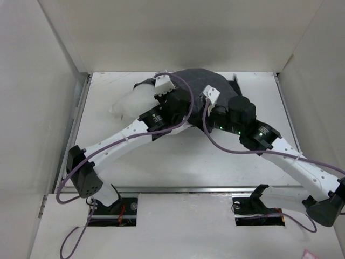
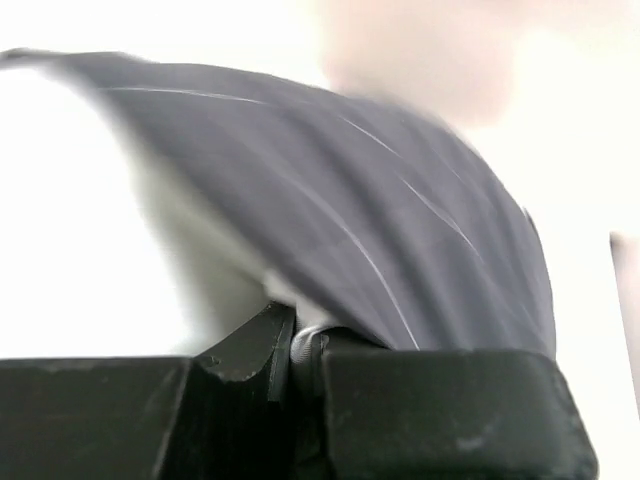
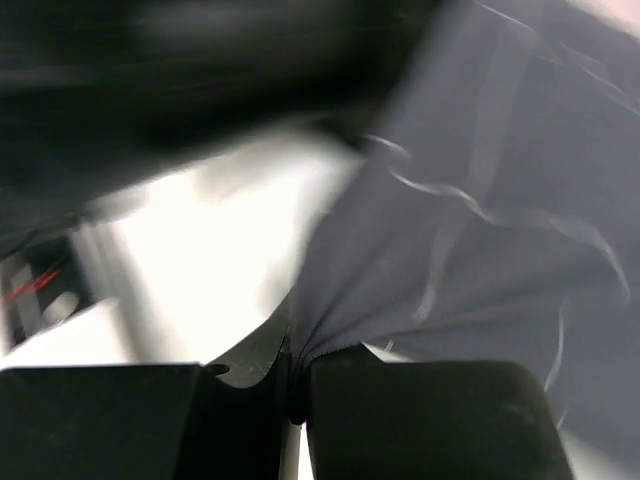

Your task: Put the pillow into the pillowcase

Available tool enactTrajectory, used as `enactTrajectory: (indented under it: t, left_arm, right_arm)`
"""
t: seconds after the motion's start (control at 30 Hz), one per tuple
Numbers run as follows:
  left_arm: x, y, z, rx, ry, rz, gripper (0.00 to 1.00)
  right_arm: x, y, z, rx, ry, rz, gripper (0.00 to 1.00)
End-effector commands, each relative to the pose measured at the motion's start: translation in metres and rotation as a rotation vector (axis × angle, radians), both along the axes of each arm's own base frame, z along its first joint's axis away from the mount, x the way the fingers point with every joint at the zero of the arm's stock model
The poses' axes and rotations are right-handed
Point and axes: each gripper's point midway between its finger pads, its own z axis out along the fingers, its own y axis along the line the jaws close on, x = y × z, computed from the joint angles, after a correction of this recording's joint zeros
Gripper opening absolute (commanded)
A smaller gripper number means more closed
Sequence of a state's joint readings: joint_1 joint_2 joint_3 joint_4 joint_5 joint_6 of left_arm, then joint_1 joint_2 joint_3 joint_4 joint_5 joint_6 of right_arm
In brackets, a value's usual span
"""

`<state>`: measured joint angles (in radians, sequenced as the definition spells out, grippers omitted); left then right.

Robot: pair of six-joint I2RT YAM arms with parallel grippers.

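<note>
Grips pillowcase [image 3: 480, 230] cloth in right gripper [image 3: 295, 365], jaws pressed together on a gathered fold. Pinches the pillowcase edge likewise in left gripper [image 2: 295, 350], jaws tight, cloth arching up and away from them. Shows pillow [image 2: 80, 220] white under that edge, partly out, poking toward the left of the table [image 1: 178, 167]. Hides both sets of fingertips from above, under the wrists. Blurs cloth and background in both wrist views.
</note>
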<state>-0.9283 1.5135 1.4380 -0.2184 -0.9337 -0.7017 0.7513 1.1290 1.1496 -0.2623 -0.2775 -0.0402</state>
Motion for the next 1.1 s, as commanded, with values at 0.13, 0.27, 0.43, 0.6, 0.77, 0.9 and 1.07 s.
enactTrajectory:
  t: [0.13, 0.27, 0.43, 0.6, 0.77, 0.9, 1.07]
  left_arm:
    - [0.068, 0.003, -0.019, -0.172, -0.082, 0.187, 0.0]
    - [0.076, -0.027, -0.054, -0.188, -0.01, 0.162, 0.0]
    - [0.068, -0.068, -0.058, -0.238, 0.027, -0.011, 0.0]
    - [0.034, -0.073, -0.044, -0.137, 0.048, -0.24, 0.76]
    - [-0.002, -0.023, -0.048, -0.058, 0.088, -0.355, 1.0]
    - [-0.038, 0.024, -0.032, -0.036, 0.084, -0.39, 1.0]
    - [-0.074, 0.053, -0.039, -0.041, 0.126, -0.411, 1.0]
  right_arm:
    - [-0.115, 0.007, 0.093, 0.168, -0.188, 0.53, 0.0]
    - [-0.119, 0.012, 0.092, 0.168, -0.157, 0.579, 0.0]
    - [-0.107, 0.022, 0.085, 0.153, -0.134, 0.568, 0.0]
    - [-0.082, 0.015, 0.079, 0.134, -0.124, 0.474, 0.0]
    - [-0.075, 0.005, 0.072, 0.128, -0.126, 0.392, 0.0]
    - [-0.075, 0.004, 0.069, 0.146, -0.12, 0.378, 0.0]
    - [-0.073, 0.016, 0.065, 0.154, -0.109, 0.45, 0.0]
